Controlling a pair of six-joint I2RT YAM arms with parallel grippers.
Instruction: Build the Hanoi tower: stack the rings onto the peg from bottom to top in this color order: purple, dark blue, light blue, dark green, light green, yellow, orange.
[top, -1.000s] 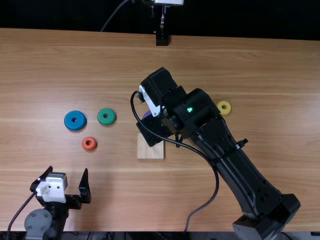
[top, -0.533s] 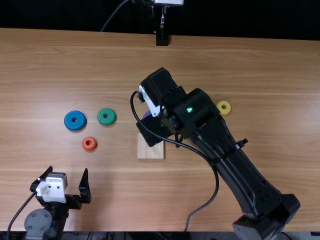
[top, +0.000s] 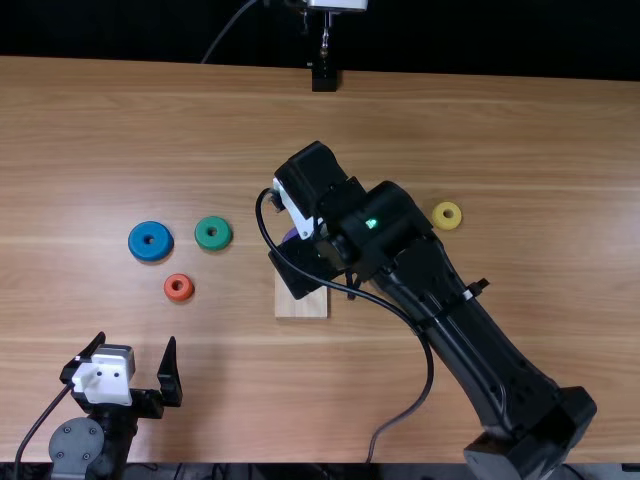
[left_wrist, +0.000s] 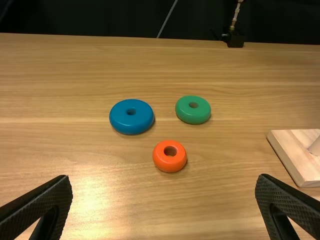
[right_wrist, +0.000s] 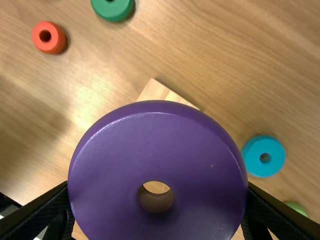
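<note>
Gleaming along its rounded rim, the wide, smooth purple ring (right_wrist: 155, 155) w/ small round ctr hole is in the R gripper (top: 302, 268), flat black fingers clenched on opp. sides of it. Ring's rich violet, glossy, w/ a tiny pale speck on its face; pale wood shows thru part of the hole. It's btwn the R wrist cam & the square, pale wooden base (top: 301, 303), hiding most of the latter; can't tell if it's touching the round wooden peg (left_wrist: 315, 146).

Around it, on the tbl: small round glossy orange ring (top: 179, 288), near the larger dark blue ring (top: 150, 233) & mid-size dark green ring (top: 213, 243), all L of base in top view, lying flat. Round light blue ring (right_wrist: 252, 155) is across the purple one from orange, per R wrist view; light green ring (right_wrist: 297, 207), partly visible, near one R finger. Small round yellow ring (top: 446, 222) is R of the R arm, top view.

L gripper (top: 136, 342): jaws spread wide, nothing btwn, near tbl's near L corner.
</note>
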